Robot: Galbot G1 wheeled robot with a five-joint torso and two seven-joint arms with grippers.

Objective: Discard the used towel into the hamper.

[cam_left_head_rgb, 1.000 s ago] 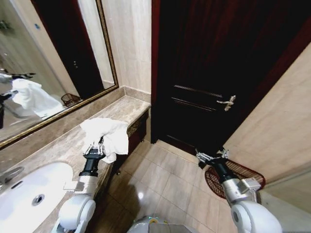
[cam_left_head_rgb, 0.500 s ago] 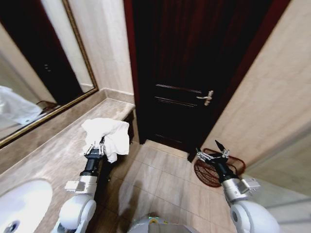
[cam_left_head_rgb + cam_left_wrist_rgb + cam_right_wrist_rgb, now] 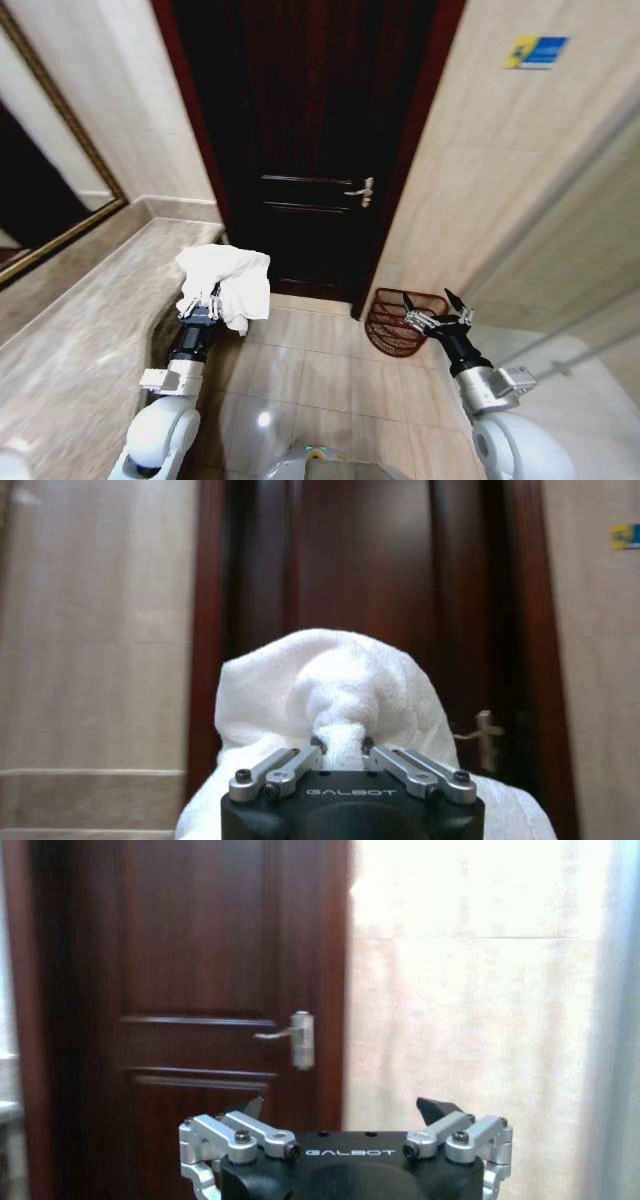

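Note:
A white towel [image 3: 228,279] hangs bunched from my left gripper [image 3: 201,297], which is shut on it at the end of the marble counter. In the left wrist view the towel [image 3: 330,697] bulges up over the gripper [image 3: 340,744], pinched between its fingers. The hamper [image 3: 398,319], a dark reddish-brown wire basket, stands on the floor by the wall right of the door. My right gripper [image 3: 432,306] is held open just in front of the hamper's right side, holding nothing. Its spread fingers [image 3: 437,1108] show in the right wrist view.
A dark wooden door [image 3: 300,140] with a silver handle [image 3: 362,191] fills the wall ahead. The marble counter [image 3: 80,320] runs along the left under a framed mirror [image 3: 40,190]. Beige tiled wall [image 3: 500,170] stands on the right, and tiled floor [image 3: 320,370] lies open between the arms.
The whole view has swung to the right: sink and mirror slid off to the left, and door and hamper moved toward the centre. Both arms keep their pose, towel still gripped.

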